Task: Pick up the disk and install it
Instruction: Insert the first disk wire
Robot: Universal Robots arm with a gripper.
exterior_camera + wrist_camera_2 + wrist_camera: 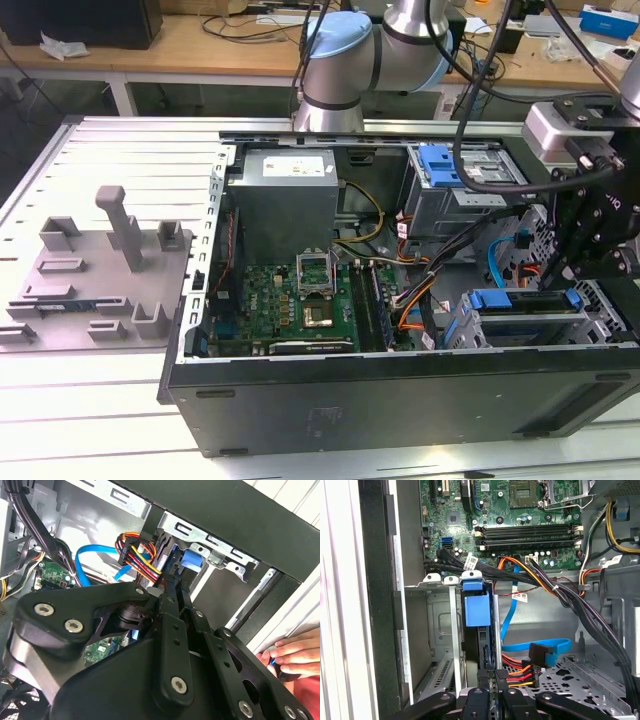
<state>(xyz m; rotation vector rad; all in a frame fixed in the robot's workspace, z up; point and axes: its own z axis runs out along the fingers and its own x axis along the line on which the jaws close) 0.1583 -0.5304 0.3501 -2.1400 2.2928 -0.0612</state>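
The disk (pixel 486 650) is seen edge-on in the first wrist view, standing upright in a slot of the metal drive cage (pixel 437 630) inside the open computer case (pixel 400 400). Its blue plastic rail frame is seen at the slot's mouth, where a bright blue tab (pixel 476 609) lies against it. In the exterior view the blue rails (pixel 520 300) are seen at the cage, on the exterior view's right, under the black arm head.

The end effector (pixel 492 677) is set narrow, its two black fingers (pixel 170 595) closed on the thin end of the disk, just beside a bundle of red, orange and yellow wires (pixel 517 675). A blue data cable (pixel 540 645) is looped near it.

White tags (pixel 520 596) are carried on the cables and a white label (pixel 300 165) on the grey power supply; their print is too small to be read.

A person's hands hold a small dark thing, away from the case. A grey holder (pixel 100 270) lies on the worktop (pixel 80 430), close beside the case.
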